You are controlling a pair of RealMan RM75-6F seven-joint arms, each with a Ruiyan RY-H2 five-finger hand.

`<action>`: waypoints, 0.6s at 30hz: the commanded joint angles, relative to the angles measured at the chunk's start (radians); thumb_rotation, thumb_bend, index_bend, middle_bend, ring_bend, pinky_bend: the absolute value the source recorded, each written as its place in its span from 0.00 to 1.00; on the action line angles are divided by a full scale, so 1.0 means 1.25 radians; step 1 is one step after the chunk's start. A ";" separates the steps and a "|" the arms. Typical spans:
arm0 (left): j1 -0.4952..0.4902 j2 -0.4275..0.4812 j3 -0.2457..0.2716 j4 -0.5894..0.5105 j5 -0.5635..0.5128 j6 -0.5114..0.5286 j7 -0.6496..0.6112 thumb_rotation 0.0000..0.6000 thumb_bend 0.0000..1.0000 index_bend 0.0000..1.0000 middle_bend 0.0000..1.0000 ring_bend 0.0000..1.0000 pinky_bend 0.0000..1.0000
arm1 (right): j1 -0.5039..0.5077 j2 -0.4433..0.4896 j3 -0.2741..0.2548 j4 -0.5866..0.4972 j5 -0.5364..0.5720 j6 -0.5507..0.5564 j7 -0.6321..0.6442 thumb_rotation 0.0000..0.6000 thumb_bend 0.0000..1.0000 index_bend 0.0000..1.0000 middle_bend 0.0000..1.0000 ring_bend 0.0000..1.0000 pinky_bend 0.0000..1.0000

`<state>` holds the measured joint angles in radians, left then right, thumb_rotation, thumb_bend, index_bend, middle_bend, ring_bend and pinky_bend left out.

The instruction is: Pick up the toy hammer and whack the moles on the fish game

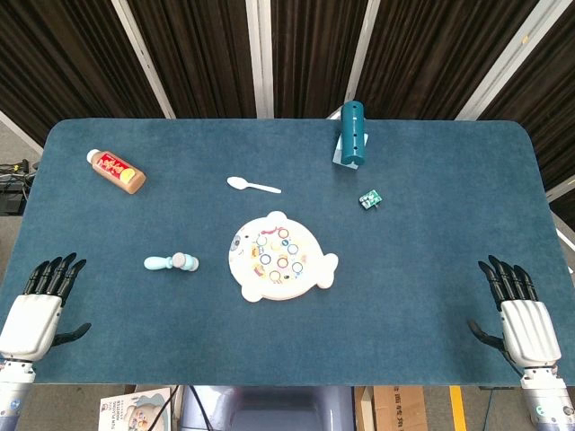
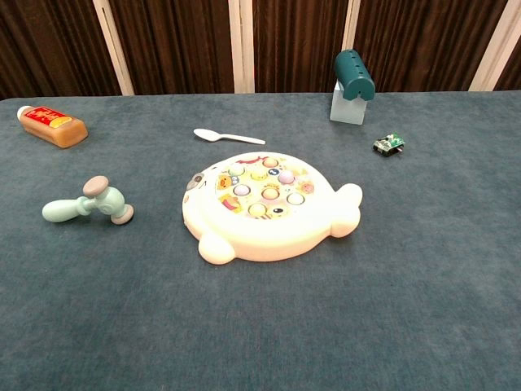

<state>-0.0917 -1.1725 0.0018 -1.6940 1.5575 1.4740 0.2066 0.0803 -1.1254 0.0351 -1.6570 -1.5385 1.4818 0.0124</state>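
Observation:
The pale mint toy hammer point(image 1: 172, 262) point(image 2: 89, 204) lies flat on the blue table, left of the fish game. The cream fish-shaped game point(image 1: 279, 257) point(image 2: 267, 207) sits at the table's middle, its round coloured moles facing up. My left hand point(image 1: 40, 301) hovers open at the near left edge, well short of the hammer, fingers spread. At the near right edge my right hand point(image 1: 517, 310) is open too, far from the game. Neither hand shows in the chest view.
A brown bottle with a red label point(image 1: 117, 171) point(image 2: 52, 125) lies at the far left. A white spoon point(image 1: 252, 185) point(image 2: 227, 136) lies behind the game. A teal cylinder on a pale block point(image 1: 352, 135) point(image 2: 352, 85) stands at the back, a small green part point(image 1: 369, 199) point(image 2: 389, 144) near it.

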 commanded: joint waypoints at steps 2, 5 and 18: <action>-0.001 -0.002 0.000 -0.001 0.000 -0.002 0.003 1.00 0.04 0.00 0.00 0.00 0.00 | -0.002 0.004 -0.002 0.001 -0.002 0.000 0.007 1.00 0.24 0.00 0.00 0.00 0.00; -0.002 -0.002 0.000 -0.002 -0.001 -0.004 0.004 1.00 0.04 0.00 0.00 0.00 0.00 | -0.002 0.007 -0.003 0.001 -0.003 -0.001 0.010 1.00 0.24 0.00 0.00 0.00 0.00; -0.013 -0.005 -0.007 -0.006 -0.014 -0.020 0.012 1.00 0.04 0.00 0.00 0.00 0.00 | -0.008 0.014 -0.004 0.004 -0.004 0.004 0.024 1.00 0.24 0.00 0.00 0.00 0.00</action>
<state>-0.1067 -1.1780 -0.0063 -1.7014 1.5410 1.4504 0.2209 0.0713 -1.1088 0.0292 -1.6530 -1.5446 1.4860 0.0404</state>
